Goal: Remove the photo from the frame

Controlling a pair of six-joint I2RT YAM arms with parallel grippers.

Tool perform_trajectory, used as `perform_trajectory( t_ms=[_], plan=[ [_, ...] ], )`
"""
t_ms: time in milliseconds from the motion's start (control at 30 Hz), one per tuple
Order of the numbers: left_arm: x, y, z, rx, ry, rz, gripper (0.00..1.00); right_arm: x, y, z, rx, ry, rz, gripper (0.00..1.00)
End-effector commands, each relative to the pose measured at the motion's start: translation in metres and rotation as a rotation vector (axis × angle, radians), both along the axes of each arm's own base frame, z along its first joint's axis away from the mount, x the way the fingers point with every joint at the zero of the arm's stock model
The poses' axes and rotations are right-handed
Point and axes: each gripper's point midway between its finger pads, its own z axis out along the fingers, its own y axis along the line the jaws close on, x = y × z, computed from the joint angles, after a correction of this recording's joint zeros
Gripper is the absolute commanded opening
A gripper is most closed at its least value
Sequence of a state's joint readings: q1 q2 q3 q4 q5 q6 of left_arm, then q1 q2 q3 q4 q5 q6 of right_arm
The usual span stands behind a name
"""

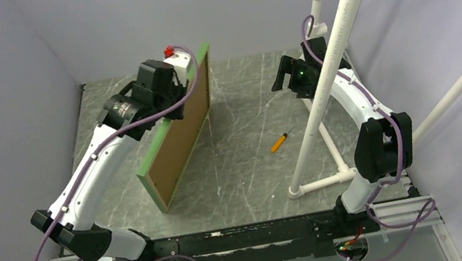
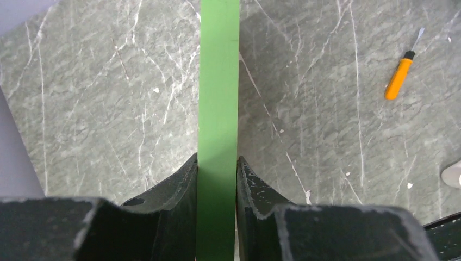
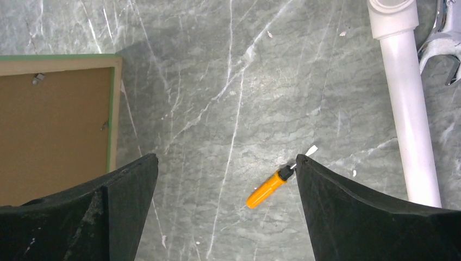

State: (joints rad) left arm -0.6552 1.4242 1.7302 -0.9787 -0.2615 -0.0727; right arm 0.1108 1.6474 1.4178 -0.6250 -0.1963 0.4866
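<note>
The left gripper (image 2: 217, 163) is clamped on the frame (image 2: 217, 81): in the left wrist view the green rim is seen edge-on as a narrow strip, pinched between the two black fingers (image 2: 176, 187), with both pads pressed against it. Nothing of the frame's faces is shown there. The overhead view supplies what is hidden. There the frame is held by its upper edge, standing upright on its long side and tilted, with the lower edge at the table (image 1: 248, 170) and the brown backing board (image 1: 180, 138) turned toward the right arm. The photo itself is not visible in any view.

The right gripper (image 3: 226, 159) is spread wide and holds nothing; its fingers (image 3: 125, 190) are seen well apart above bare marble-patterned table. Between them, closer to the right finger, an orange-handled screwdriver (image 3: 269, 189) is shown lying flat, apart from both fingers. Only this view shows the frame's back in detail: a corner with the green rim, the backing board set inside it, and a small metal tab (image 3: 37, 79) at the board's upper edge. From above, the right gripper is seen raised over the far right of the table, beside a white pipe stand (image 1: 335, 51), with the screwdriver lying between the frame and the stand's foot.
</note>
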Motion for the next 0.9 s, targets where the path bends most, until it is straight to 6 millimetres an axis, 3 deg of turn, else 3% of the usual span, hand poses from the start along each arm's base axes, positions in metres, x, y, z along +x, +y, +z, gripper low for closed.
perform_trajectory(
  t_ms=[0,233,400,733,867],
  plan=[
    [0.018,0.013,0.028,-0.175,-0.023,0.011,0.00,0.005,0.003,0.020,0.004,-0.081,0.030,0.97],
    [0.054,0.073,0.018,-0.419,0.017,0.159,0.00,-0.011,0.025,0.010,0.006,-0.078,0.115,0.99],
    [0.068,0.104,-0.005,-0.503,0.049,0.254,0.00,-0.028,0.040,-0.014,0.020,-0.016,0.149,0.99],
    [0.049,0.157,-0.084,-0.679,0.132,0.393,0.00,-0.058,0.052,-0.036,0.056,0.054,0.198,0.99],
    [0.041,0.164,-0.117,-0.712,0.185,0.439,0.00,-0.068,0.044,-0.046,-0.018,0.107,0.162,0.97]
  ],
)
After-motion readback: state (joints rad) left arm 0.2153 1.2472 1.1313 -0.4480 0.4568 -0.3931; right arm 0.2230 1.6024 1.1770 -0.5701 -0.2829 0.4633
